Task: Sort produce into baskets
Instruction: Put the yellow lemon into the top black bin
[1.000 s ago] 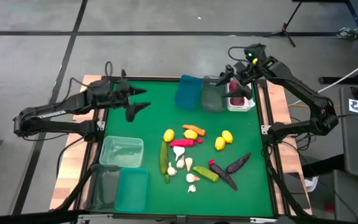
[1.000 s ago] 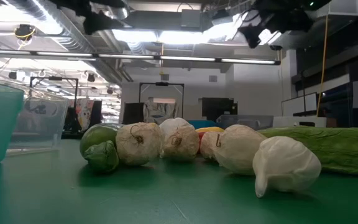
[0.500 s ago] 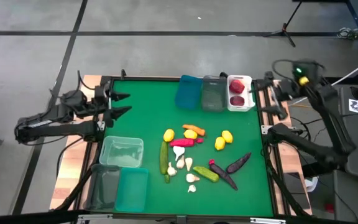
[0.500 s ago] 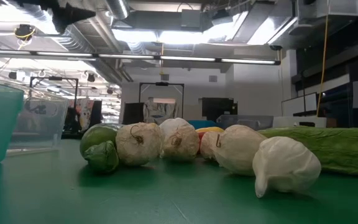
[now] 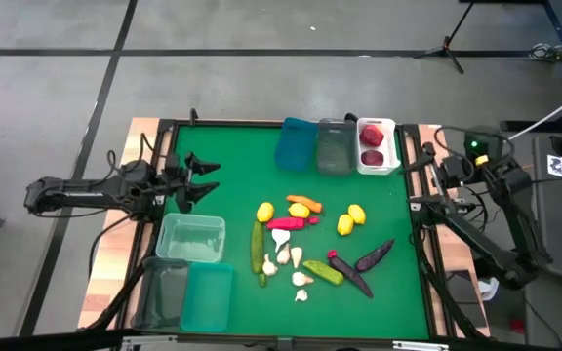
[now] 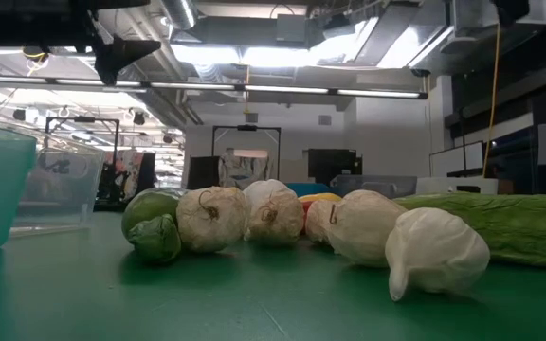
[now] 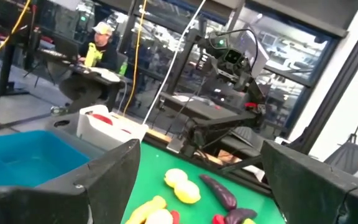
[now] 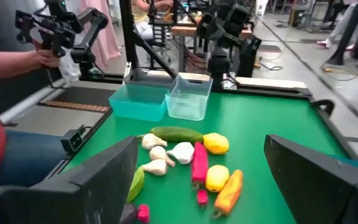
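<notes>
Both arms wait wide-jawed at the table's sides: the left gripper point(image 5: 201, 178) at nine o'clock, the right gripper point(image 5: 427, 175) at three, nearer the lemons point(image 5: 350, 218) lying centre-right, toward its eight o'clock.

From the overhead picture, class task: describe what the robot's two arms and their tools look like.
Both are dark, slim, jointed arms with black cables along them. The left tool ends in two pointed black fingers. The right arm carries a small green light near its wrist; its tool has broad, dark fingers.

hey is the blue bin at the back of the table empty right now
Yes, the high view shows the blue bin with nothing inside it.
</notes>
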`<state>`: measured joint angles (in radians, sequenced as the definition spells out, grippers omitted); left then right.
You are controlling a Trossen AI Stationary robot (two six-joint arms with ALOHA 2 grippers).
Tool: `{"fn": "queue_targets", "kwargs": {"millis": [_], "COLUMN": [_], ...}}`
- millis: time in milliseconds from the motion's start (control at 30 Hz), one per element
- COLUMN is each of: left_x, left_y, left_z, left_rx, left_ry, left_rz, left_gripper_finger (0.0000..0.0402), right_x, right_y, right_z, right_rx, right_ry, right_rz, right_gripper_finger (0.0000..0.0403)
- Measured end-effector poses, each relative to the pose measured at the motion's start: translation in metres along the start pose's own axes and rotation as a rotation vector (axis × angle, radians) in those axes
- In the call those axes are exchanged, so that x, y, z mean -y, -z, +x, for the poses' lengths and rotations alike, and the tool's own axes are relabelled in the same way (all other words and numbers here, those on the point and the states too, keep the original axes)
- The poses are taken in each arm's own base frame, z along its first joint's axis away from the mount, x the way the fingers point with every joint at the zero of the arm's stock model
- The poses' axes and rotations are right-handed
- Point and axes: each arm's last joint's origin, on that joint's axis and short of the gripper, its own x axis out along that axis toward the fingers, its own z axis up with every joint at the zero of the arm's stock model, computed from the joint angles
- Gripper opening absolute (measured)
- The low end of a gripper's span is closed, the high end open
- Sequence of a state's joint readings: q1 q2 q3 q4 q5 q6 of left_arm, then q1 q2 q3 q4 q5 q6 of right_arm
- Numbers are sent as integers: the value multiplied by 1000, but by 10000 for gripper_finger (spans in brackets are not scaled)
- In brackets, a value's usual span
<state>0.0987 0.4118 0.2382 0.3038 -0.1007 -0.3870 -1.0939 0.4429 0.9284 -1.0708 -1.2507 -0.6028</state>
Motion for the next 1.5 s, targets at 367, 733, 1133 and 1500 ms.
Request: {"fn": "queue_targets", "kwargs": {"millis": [367, 733, 1133, 1500], "left_x": [5, 6, 0, -18], "left_y": [-10, -25, -17, 29], "left_z": [-5, -40, -51, -37], "left_rx": [48, 71, 69, 84], "left_ry": [19, 28, -53, -46], "left_rz": [42, 9, 30, -4], "left_gripper_finger": [329, 329, 329, 329], "right_x": [29, 8, -28, -10], "right_y": [17, 9, 14, 44], "right_z": [11, 3, -8, 3], "right_rx": [90, 131, 164, 161], "right_ry": [51, 148, 278, 260], "right_rz": [38, -58, -84, 80], "right_gripper_finger": [348, 348, 348, 348]}}
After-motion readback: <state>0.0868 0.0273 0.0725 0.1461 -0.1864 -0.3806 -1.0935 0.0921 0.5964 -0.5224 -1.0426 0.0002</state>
